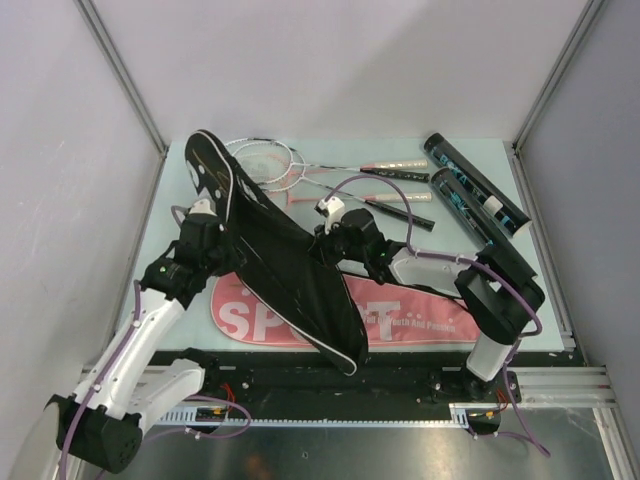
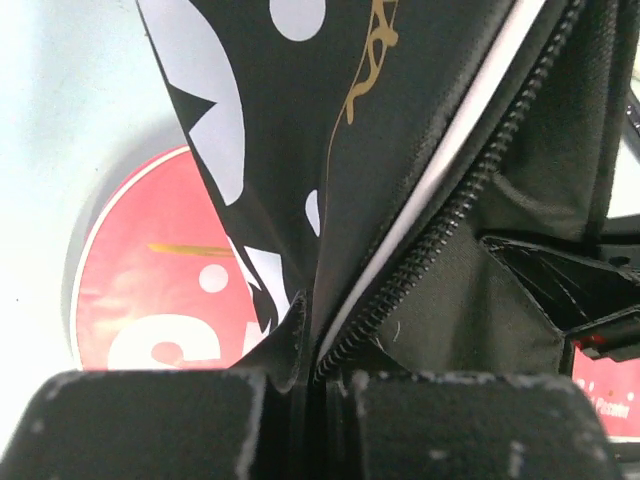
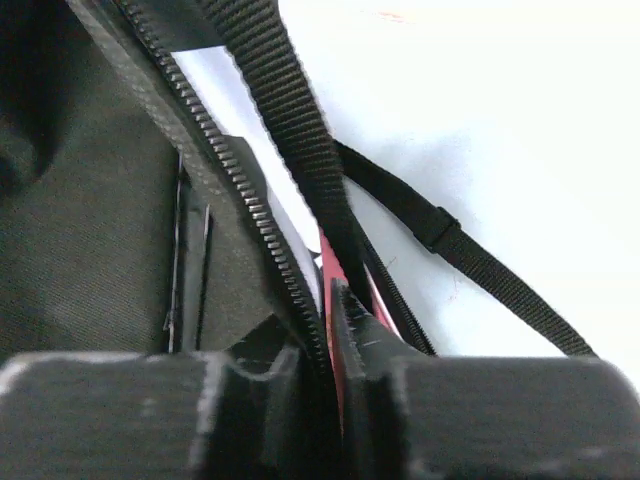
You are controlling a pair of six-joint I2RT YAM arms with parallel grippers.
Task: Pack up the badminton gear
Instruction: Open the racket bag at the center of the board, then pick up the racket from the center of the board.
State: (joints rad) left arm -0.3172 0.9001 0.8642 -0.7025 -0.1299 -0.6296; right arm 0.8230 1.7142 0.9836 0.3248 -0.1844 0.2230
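I have the left pincer (image 2: 310, 385) closed tight on the edge of the black bag (image 1: 290, 260), the fabric nipped between its pads right beside the zip (image 2: 440, 230). The right pincer (image 3: 335, 370) is starting to open on the bag's opposite zip edge, with a black webbing strap (image 3: 290, 110) running down into the grip and a sliver of pink showing there. I cannot tell whether the strap itself is pinched.

Between the two arms the bag hangs raised and tilted above the table (image 1: 330, 150), its rounded head end towards the far left and its narrow end near the front rail. A pink cover (image 1: 420, 320) with white lettering lies flat under it.

The four rackets (image 1: 398, 164) lie on the table behind the bag, heads to the left and handles to the right. The two dark tubes (image 1: 480, 185) lie side by side at the far right, well apart from both pincers
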